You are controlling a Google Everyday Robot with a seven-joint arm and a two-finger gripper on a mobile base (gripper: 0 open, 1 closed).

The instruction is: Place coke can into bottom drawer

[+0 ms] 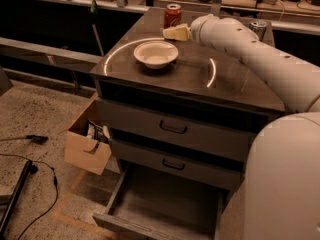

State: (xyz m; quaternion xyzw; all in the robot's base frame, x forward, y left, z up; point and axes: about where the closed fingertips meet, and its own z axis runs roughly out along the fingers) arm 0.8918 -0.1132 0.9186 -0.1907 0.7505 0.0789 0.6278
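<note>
The red coke can (172,15) stands upright at the back edge of the cabinet top (200,81). My gripper (174,32) reaches in from the right and sits just in front of the can, slightly below its middle, close to it. It holds nothing that I can see. The bottom drawer (165,204) is pulled open below the two shut upper drawers, and its grey inside shows no objects. My white arm (250,49) crosses the right half of the cabinet top.
A white bowl (156,54) sits on the cabinet top, left of the gripper and in front of the can. A second, silver-topped can (258,28) stands at the back right behind my arm. An open cardboard box (89,145) sits on the floor left of the cabinet, and cables lie on the floor (30,169).
</note>
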